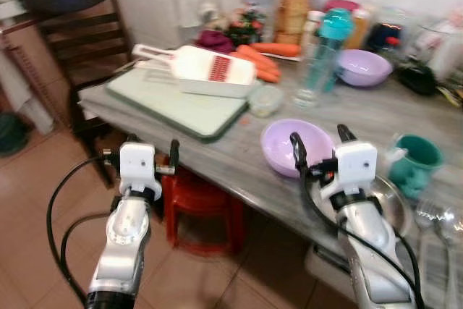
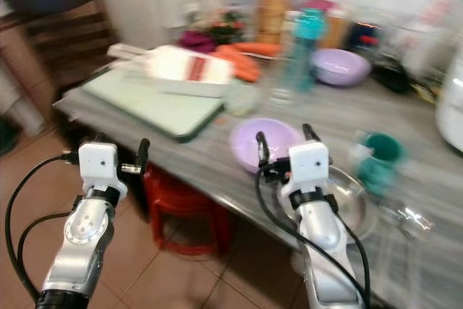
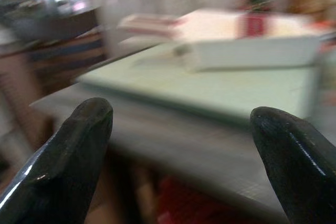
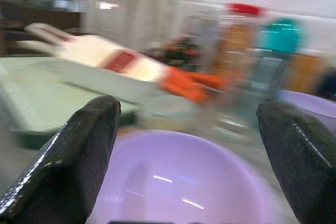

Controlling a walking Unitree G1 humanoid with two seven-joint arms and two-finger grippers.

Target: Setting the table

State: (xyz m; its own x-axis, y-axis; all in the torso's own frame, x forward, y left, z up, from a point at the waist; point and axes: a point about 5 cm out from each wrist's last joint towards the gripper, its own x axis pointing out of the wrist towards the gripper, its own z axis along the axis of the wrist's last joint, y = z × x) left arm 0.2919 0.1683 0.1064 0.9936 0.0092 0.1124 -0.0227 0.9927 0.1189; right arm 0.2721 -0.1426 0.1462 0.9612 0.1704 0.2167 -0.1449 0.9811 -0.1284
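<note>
A lilac bowl [image 1: 286,144] sits near the grey table's front edge [image 1: 217,179]. My right gripper [image 1: 320,140] stands open just in front of it, fingers pointing forward, and the bowl [image 4: 184,182] shows between them in the right wrist view. A second lilac bowl [image 1: 364,67] is further back, with a teal cup [image 1: 416,162] at the right and a shiny metal bowl [image 1: 394,200] beside my right arm. My left gripper [image 1: 152,151] is open, off the table's left front edge, nothing between its fingers.
A pale green cutting board [image 1: 181,99] carries a white slicer [image 1: 199,66]. Carrots [image 1: 264,59], a teal-capped bottle [image 1: 325,52], jars and clutter line the back. A red stool [image 1: 199,204] stands under the table, a dark wooden chair [image 1: 83,34] at the left.
</note>
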